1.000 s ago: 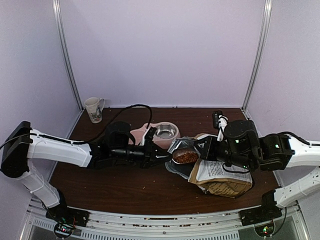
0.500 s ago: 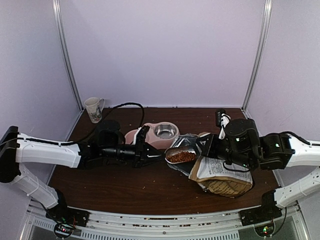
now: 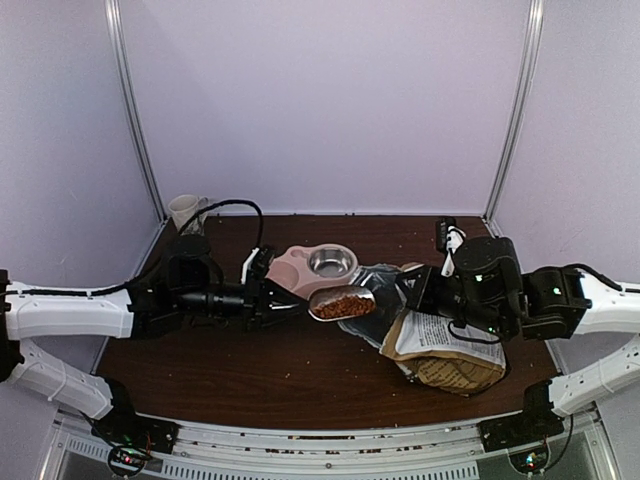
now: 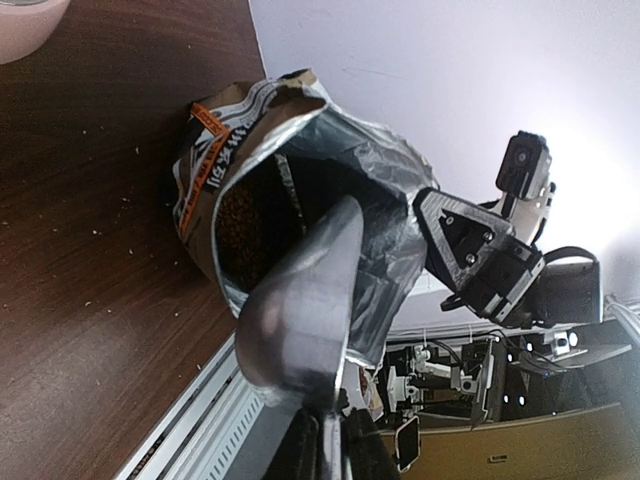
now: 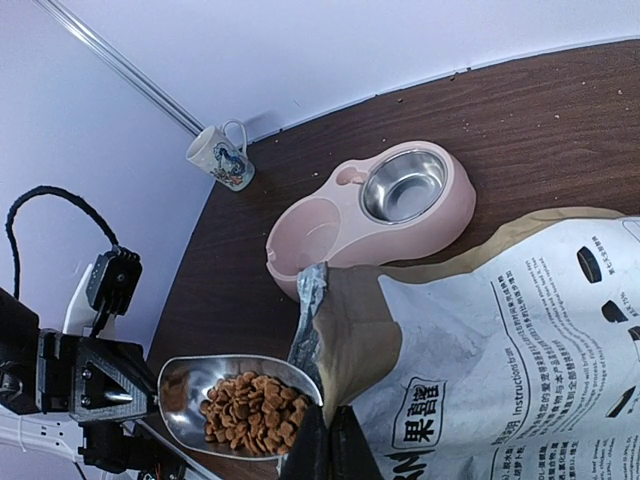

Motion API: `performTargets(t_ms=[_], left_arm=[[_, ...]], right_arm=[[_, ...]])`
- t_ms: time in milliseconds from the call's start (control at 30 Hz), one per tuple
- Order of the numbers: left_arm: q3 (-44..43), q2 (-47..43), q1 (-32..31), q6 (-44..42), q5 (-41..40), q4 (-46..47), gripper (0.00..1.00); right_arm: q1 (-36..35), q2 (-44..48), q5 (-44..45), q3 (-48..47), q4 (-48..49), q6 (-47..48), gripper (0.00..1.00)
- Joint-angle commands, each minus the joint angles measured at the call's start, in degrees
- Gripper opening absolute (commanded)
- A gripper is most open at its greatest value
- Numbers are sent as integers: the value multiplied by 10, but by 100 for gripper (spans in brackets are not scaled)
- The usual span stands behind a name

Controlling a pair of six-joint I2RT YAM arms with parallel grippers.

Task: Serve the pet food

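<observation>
A metal scoop (image 3: 340,302) carries a heap of pet food (image 3: 345,304), hanging high above the table in front of the pink double bowl (image 3: 285,272). My left gripper (image 3: 288,300) is shut on the scoop's handle; the left wrist view shows the scoop's underside (image 4: 300,310) from behind, the fingers (image 4: 335,450) clamped at its base. The right wrist view shows the brown kibble (image 5: 250,410) lying in the scoop (image 5: 190,385). My right gripper (image 5: 325,440) is shut on the torn rim of the paper bag (image 5: 500,340), holding its foil mouth (image 4: 330,170) open.
The bag (image 3: 440,350) lies at the right centre. The pink bowl (image 5: 440,225) has one bare pink well and one steel insert (image 5: 405,185). A printed mug (image 3: 185,212) stands at the back left corner. Crumbs dot the table.
My left arm has drawn back to the left, carrying the loaded scoop out of the bag's mouth to a spot in front of the pink bowl. The right arm and bag stay put.
</observation>
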State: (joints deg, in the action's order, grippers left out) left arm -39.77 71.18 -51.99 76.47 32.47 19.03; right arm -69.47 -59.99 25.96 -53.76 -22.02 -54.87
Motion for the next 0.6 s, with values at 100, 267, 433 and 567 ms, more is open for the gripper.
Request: performTargets(t_ms=[100,267,433,567], left_arm=[[34,-42,67,28,-6,39,0],[55,-66,113,51,-11,53,0],[85,-102,183,52,-28,32,0],[106,-126,245,44,-44,4,0]], right_arm=[[5,4,34,1,0,-1,0],[6,-3,36,-11,-3,5,0],[6,-5,36,-11,2,6,0],[6,-9,32,-11,7,7,0]])
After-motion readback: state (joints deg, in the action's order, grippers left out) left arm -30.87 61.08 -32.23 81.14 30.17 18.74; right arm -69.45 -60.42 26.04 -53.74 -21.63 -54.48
